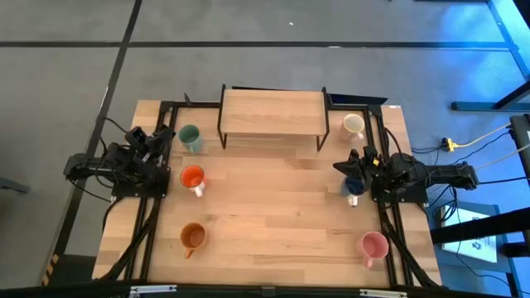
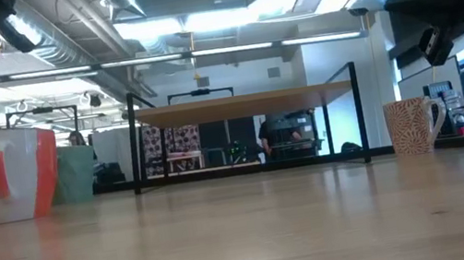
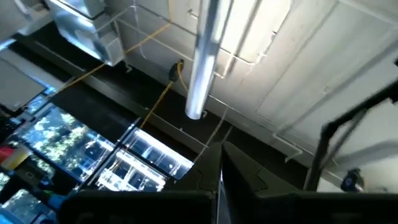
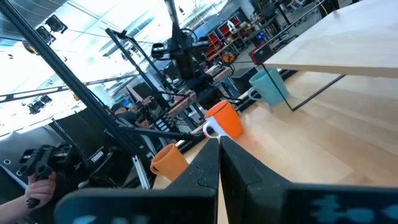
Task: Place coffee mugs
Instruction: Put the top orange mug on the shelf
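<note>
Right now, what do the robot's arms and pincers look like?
Both arms are dark, nearly black, chunky and jointed. The left pincer and right pincer each end in two dark wedge-shaped fingers. Black cables run along the table's side edges.

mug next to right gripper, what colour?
Dark blue. The mug sits right beside the right gripper; the high view shows it best.

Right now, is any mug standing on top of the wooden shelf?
No, the wooden shelf top is bare; the green mug and cream mug stand beside it.
</note>
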Available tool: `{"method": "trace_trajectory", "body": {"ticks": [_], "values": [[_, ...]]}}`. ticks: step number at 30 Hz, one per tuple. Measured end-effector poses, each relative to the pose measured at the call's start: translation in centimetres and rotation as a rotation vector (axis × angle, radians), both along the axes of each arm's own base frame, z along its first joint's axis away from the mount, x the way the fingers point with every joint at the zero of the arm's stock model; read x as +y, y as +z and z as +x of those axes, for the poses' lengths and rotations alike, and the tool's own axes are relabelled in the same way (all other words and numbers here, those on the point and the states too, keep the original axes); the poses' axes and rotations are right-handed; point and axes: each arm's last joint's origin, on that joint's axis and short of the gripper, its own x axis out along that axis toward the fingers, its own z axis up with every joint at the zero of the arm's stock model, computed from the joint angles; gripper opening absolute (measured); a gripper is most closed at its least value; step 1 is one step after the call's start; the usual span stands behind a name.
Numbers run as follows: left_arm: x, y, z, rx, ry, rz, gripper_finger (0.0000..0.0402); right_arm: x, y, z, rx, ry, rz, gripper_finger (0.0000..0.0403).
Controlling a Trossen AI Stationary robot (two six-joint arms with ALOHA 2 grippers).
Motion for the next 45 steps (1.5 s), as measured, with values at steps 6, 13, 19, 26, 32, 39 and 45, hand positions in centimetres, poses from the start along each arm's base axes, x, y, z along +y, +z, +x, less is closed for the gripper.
{"method": "trace_trajectory", "body": {"ticks": [6, 13, 19, 26, 32, 39, 45], "values": [[-0.1, 3.2, 1.4, 0.119, -0.002, 0.003, 0.0007, 0.0, 0.0, 0.0, 0.000, -0.002, 0.000, 0.0001], [-0.6, 8.7, 6.7, 0.436, -0.056, 0.120, 0.0007, -0.1, 0.0, 0.0, 0.004, -0.032, 0.002, 0.0001], [-0.9, 10.2, 11.9, 0.731, -0.054, 0.208, 0.0007, -0.1, -0.1, 0.0, 0.010, -0.032, -0.006, 0.0001], [-1.0, 10.2, 15.6, 0.875, -0.038, 0.196, 0.0007, -0.1, -0.2, 0.0, 0.018, -0.033, -0.023, 0.0001], [-0.9, 10.4, 15.0, 1.195, -0.098, 0.056, 0.0038, 0.1, -0.1, 0.0, 0.015, 0.034, 0.005, 0.0001], [-0.4, 11.3, 11.9, 1.534, -0.144, -0.243, 0.0135, 0.1, -0.2, 0.0, 0.016, 0.051, 0.019, 0.0001], [-0.6, 10.5, 10.7, 1.649, -0.169, -0.362, 0.0171, 0.1, -0.4, 0.0, 0.043, 0.019, 0.023, 0.0001]]}}
